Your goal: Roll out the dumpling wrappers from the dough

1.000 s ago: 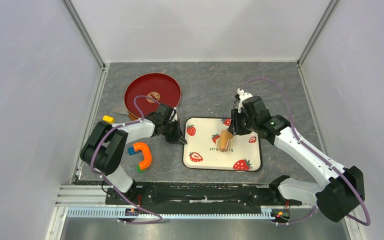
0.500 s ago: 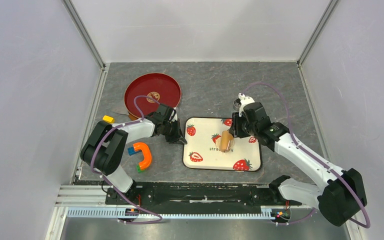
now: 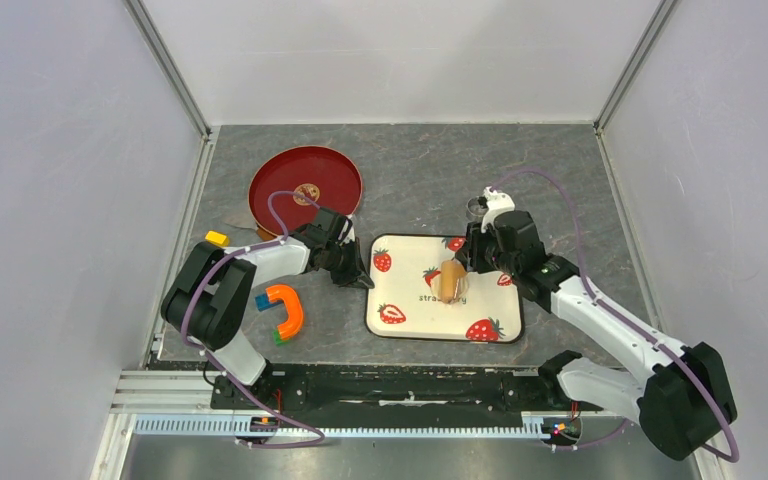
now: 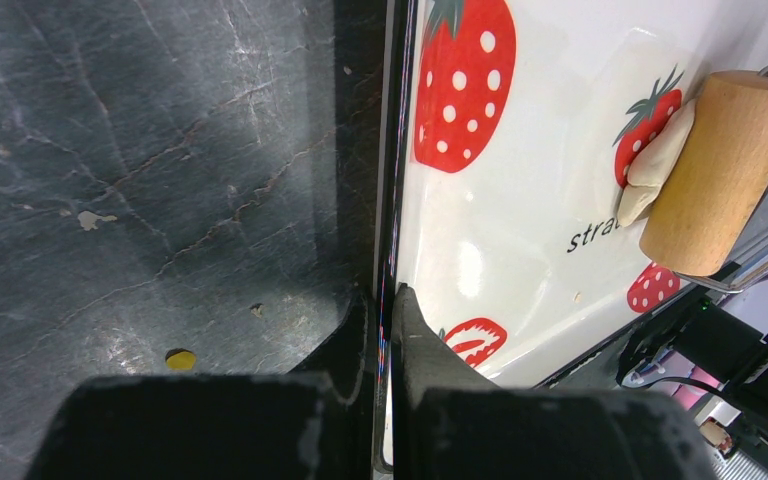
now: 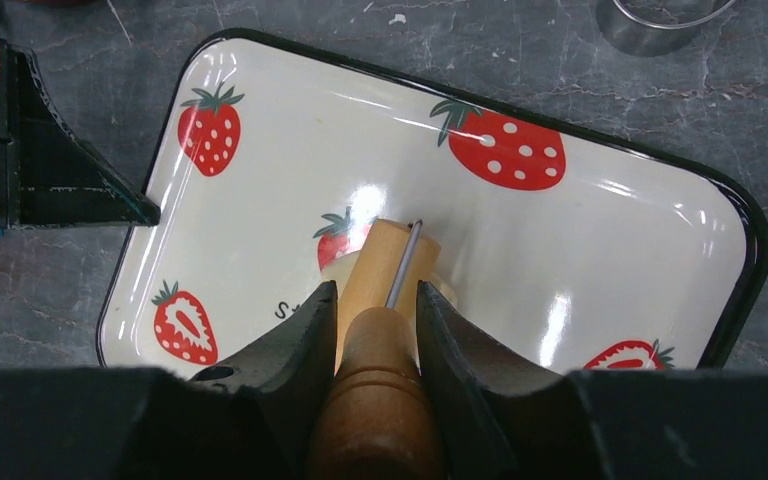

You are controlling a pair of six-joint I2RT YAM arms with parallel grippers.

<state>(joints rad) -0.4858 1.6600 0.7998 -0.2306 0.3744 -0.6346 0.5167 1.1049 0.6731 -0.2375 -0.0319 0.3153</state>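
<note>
As my right gripper (image 5: 375, 290), clamped on the roller (image 4: 720, 170), nudges it slightly at the strawberry tray (image 5: 610, 240) centre, I judge the dough (image 4: 655, 160) still a thick lump, with my left gripper (image 4: 383, 295) pinching the tray's rim.

Red plate (image 3: 326, 171) lies beyond the orange horseshoe toy (image 3: 291, 301).

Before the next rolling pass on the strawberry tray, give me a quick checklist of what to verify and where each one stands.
1. Handle grip: right end effector closed on the roller, ok.
2. Tray steadied: left end effector clamped on the rim of the tray, ok.
3. Contact: roller touching the dough, ok; the lump lies under it.
4. Dough flattened to a thin round disc: not ok, a thick lump.
5. Dough sticking to the roller: cannot tell.
</note>
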